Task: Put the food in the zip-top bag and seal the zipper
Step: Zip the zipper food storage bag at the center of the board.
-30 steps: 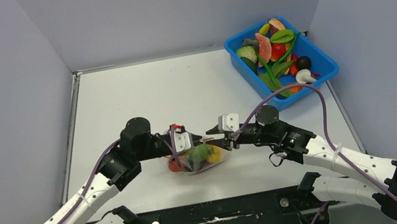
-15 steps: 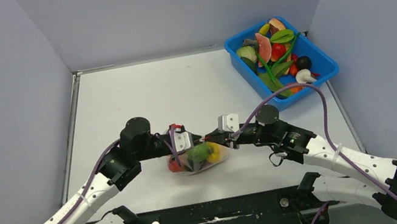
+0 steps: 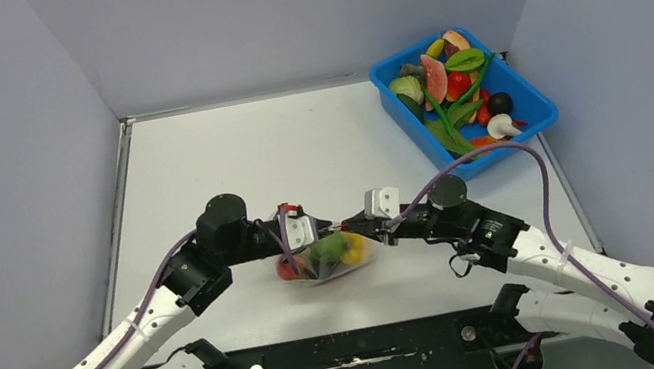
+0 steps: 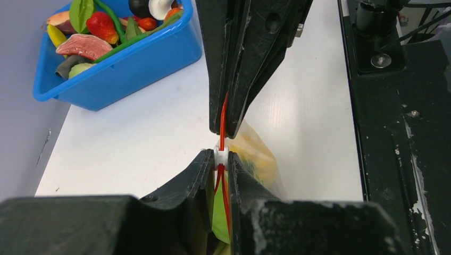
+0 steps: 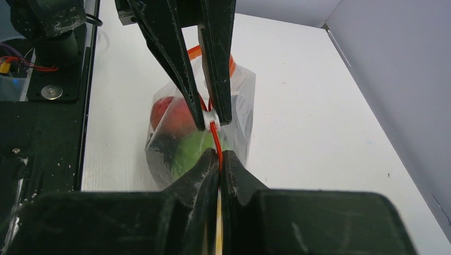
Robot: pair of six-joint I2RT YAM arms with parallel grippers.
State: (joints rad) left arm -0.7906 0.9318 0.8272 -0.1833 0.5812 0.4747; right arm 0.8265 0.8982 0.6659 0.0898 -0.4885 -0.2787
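Observation:
The zip-top bag [image 3: 328, 268] is held up between the two arms. Inside it is the food: a red piece [image 5: 171, 114], a green one [image 5: 187, 151] and a yellow one [image 4: 254, 155]. My left gripper [image 4: 220, 158] is shut on the small white slider [image 5: 210, 119] of the zipper [image 5: 215, 137]. My right gripper [image 5: 219, 157] faces it from the other side and is shut on the orange-red zipper strip just beyond the slider. In the top view the left gripper [image 3: 320, 230] and right gripper [image 3: 349, 226] nearly touch tip to tip above the bag.
A blue tub [image 3: 536, 114] full of toy fruits and vegetables stands at the back right, also visible in the left wrist view as the blue tub [image 4: 133, 61]. The black base plate [image 3: 363, 351] runs along the near edge. Grey walls enclose the table.
My right gripper has closed onto the zipper strip and its arm has shifted slightly to the right. The left gripper has kept its hold on the slider without moving.

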